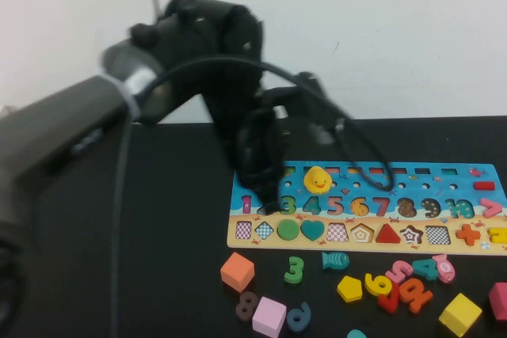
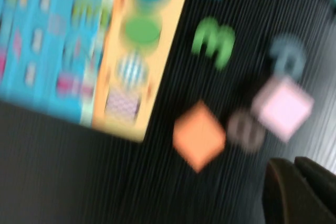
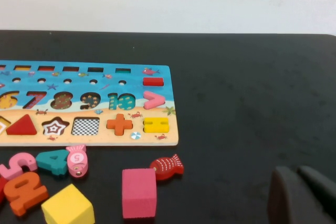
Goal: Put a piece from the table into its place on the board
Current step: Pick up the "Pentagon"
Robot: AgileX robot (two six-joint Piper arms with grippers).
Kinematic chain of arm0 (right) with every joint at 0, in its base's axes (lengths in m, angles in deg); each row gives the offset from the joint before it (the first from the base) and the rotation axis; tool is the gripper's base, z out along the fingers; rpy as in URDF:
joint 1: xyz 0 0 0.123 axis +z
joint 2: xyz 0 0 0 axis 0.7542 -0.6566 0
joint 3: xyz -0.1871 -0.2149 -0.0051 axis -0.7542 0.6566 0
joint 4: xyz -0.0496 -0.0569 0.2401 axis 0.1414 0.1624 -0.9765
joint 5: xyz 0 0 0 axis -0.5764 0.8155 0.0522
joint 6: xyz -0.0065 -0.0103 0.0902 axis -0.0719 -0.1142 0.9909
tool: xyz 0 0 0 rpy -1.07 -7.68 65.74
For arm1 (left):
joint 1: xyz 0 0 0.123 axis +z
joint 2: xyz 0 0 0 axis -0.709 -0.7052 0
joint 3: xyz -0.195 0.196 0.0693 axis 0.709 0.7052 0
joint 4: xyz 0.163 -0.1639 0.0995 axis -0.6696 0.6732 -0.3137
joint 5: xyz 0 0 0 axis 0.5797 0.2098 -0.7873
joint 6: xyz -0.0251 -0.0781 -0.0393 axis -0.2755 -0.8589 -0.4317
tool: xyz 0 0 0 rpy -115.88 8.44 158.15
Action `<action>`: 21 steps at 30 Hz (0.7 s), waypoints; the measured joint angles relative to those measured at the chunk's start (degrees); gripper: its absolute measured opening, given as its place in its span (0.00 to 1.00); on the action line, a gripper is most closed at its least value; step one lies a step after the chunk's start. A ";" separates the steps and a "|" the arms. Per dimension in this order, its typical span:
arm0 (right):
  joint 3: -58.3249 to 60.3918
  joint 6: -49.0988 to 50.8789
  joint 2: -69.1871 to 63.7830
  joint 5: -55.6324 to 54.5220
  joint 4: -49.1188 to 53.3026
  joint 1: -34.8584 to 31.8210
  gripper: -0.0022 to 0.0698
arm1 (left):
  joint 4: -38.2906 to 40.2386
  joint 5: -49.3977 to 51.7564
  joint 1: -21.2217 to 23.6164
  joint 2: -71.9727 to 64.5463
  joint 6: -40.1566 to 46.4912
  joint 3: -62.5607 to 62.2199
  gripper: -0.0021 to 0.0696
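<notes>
The yellow pentagon piece (image 1: 349, 288) lies flat on the black table (image 1: 174, 259), in front of the board (image 1: 475, 203), among loose numbers. The pentagon recess (image 1: 362, 233) with its patterned floor sits in the board's tan strip, between a checkered recess and the red triangle. My left gripper (image 1: 265, 180) hangs over the board's left end, well left of the piece. In the blurred left wrist view its fingers (image 2: 286, 192) are together and hold nothing. My right gripper (image 3: 302, 198) is shut and empty, high over bare table right of the board; it is out of the high view.
An orange cube (image 1: 237, 271), green 3 (image 1: 295, 269), pink cube (image 1: 268, 316) and brown 8 (image 1: 246, 304) lie front left. The yellow 6 (image 1: 377, 283), orange and red numbers (image 1: 412, 294) and a yellow cube (image 1: 459, 313) lie right of the piece. A yellow duck (image 1: 318, 180) stands on the board.
</notes>
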 joint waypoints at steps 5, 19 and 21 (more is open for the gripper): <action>0.00 0.00 0.00 0.00 0.00 0.00 0.06 | 2.11 0.14 -2.63 -5.19 2.47 -5.17 0.03; 0.00 0.00 0.00 0.00 0.00 0.00 0.06 | 8.21 -0.97 -11.17 -17.24 11.76 -5.54 0.15; 0.00 0.00 0.00 0.00 0.00 0.00 0.06 | 8.22 -1.34 -11.45 -18.27 12.04 -5.54 0.22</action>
